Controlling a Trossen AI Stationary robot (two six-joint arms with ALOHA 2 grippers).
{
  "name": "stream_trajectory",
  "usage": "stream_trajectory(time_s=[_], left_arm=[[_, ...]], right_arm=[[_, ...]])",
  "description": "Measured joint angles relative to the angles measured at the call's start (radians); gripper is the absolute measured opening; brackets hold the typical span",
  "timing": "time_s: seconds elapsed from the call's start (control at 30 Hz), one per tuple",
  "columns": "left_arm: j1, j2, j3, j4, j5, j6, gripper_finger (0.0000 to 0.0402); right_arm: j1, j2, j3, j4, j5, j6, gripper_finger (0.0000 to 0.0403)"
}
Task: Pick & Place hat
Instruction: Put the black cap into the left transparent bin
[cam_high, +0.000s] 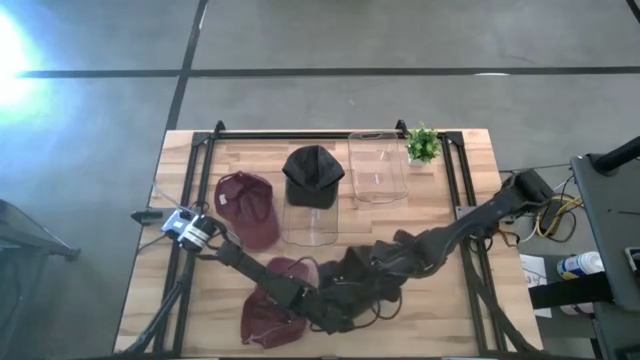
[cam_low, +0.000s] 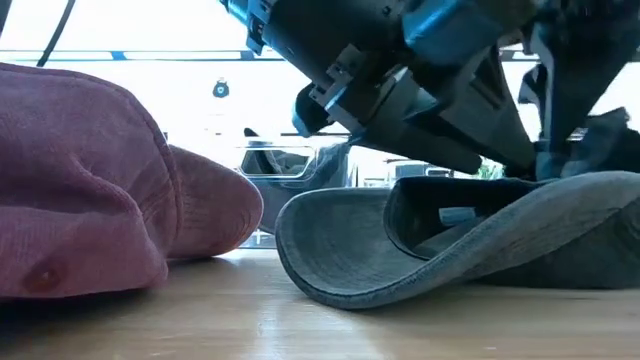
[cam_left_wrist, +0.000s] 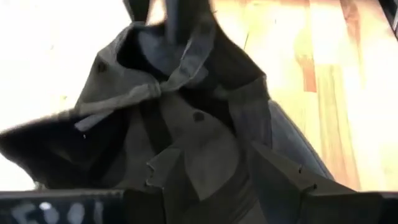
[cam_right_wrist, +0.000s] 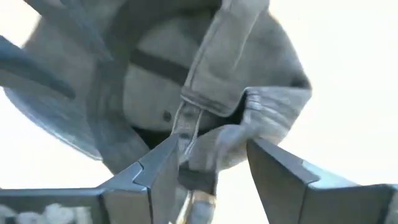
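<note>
A dark grey cap (cam_high: 368, 296) lies upside down near the table's near edge, its brim (cam_low: 340, 250) curling up off the wood in the low view. Both grippers are at it. My left gripper (cam_high: 332, 314) comes from the table's left, and its wrist view looks into the cap's hollow (cam_left_wrist: 186, 124). My right gripper (cam_high: 362, 272) comes from the right and is at the cap's rear band (cam_right_wrist: 211, 106). A maroon cap (cam_high: 268, 312) rests on the table right beside the grey one, also seen as the maroon cap (cam_low: 90, 190) in the low view. My left gripper (cam_left_wrist: 217, 180) is part open above the grey cap, holding nothing, coming in low from the table's left. The cap's brim lies on the table. My right gripper (cam_right_wrist: 208, 165) is opening at the bunched rear band by the adjuster strap (cam_right_wrist: 186, 134), slanting down from the right; the cloth gathers into folds there.
Farther back stand a second maroon cap (cam_high: 246, 205), a black cap (cam_high: 313, 175) atop a clear container (cam_high: 310, 228), another clear container (cam_high: 378, 166) and a small green plant (cam_high: 422, 145). Black frame rails (cam_high: 190, 200) run along both table sides.
</note>
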Motion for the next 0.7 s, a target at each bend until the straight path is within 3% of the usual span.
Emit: stream_trajectory(time_s=[0.17, 0.33, 0.43, 0.53, 0.7], left_arm=[[-0.002, -0.028, -0.002, -0.059, -0.012, 0.052, 0.0167], [-0.028, -0.104, -0.005, -0.27, -0.047, 0.082, 0.0167], [-0.057, -0.132, -0.03, -0.349, 0.046, 0.119, 0.0167], [-0.088, -0.136, -0.081, -0.345, 0.159, 0.158, 0.0167], [-0.123, -0.14, -0.138, -0.331, 0.155, 0.238, 0.0167]], right_arm=[[0.0, -0.079, 0.024, -0.085, 0.1, -0.086, 0.0198], [0.029, -0.107, 0.022, -0.033, 0.121, -0.266, 0.0203], [0.052, -0.062, 0.019, 0.049, 0.116, -0.366, 0.0203], [0.058, 0.007, 0.018, 0.06, 0.139, -0.366, 0.0203], [0.067, 0.088, 0.028, 0.039, 0.266, -0.292, 0.0203]])
